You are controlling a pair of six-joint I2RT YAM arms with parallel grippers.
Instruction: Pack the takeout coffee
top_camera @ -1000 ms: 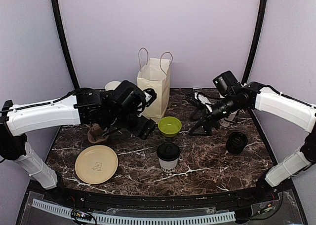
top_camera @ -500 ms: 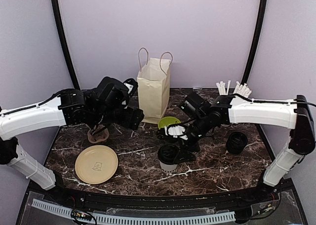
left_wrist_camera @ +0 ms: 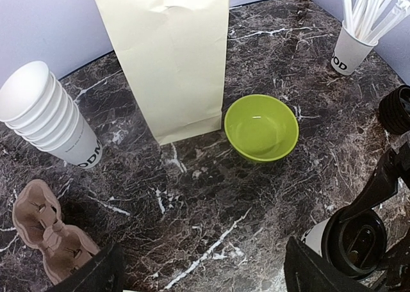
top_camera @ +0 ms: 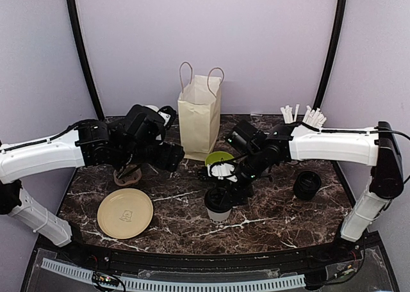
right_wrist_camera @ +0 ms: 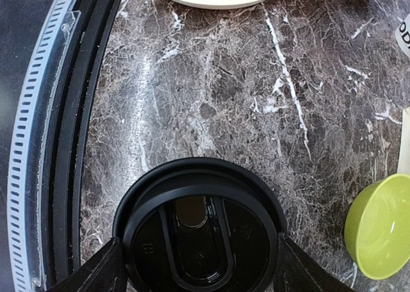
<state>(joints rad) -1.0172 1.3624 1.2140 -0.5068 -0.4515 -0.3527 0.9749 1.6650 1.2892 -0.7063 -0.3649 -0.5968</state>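
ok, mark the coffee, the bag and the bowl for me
coffee (right_wrist_camera: 198, 234): right wrist view, middle of its black lid
bag (left_wrist_camera: 170, 55): left wrist view, its front face
bowl (left_wrist_camera: 261, 127): left wrist view, inside bottom

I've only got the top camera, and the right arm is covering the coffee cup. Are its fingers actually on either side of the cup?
Observer: Yes. The right wrist view shows the takeout coffee centred in the right gripper, with one of the fingers at each side of its black lid. I cannot tell whether they touch it.
Operator: Anything in the left gripper?
Observer: No. In the left wrist view the left gripper is open, with only bare marble table between its fingers.
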